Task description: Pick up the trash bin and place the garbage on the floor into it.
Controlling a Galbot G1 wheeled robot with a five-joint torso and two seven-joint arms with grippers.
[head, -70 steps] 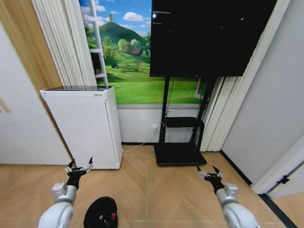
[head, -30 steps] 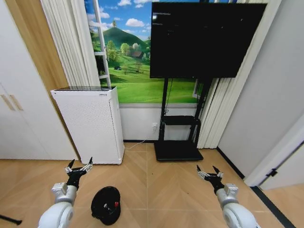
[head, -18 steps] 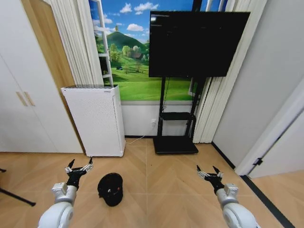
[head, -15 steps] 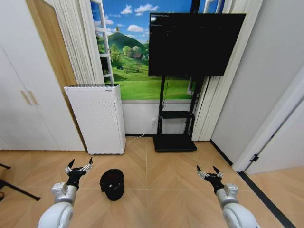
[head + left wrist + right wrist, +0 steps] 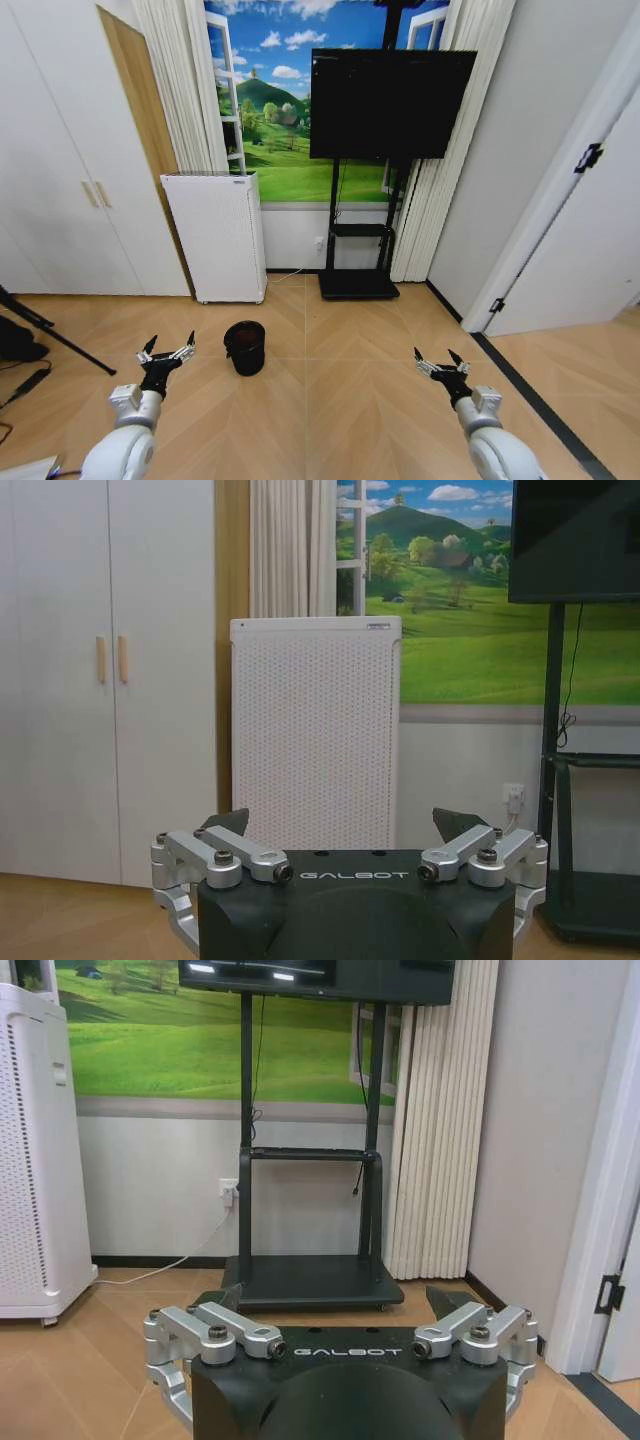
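Distance is your safeguard: the trash bin [image 5: 245, 347] is standing at eleven o'clock on the floor [image 5: 330, 400], both end effectors (left [image 5: 166, 353], right [image 5: 440, 363]) are spread empty, so you're not risking tipping it.

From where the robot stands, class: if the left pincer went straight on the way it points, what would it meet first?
Probably the white air purifier, dead ahead of the open left pincer in the wrist view. The trash bin stands right of that line; depth is unclear.
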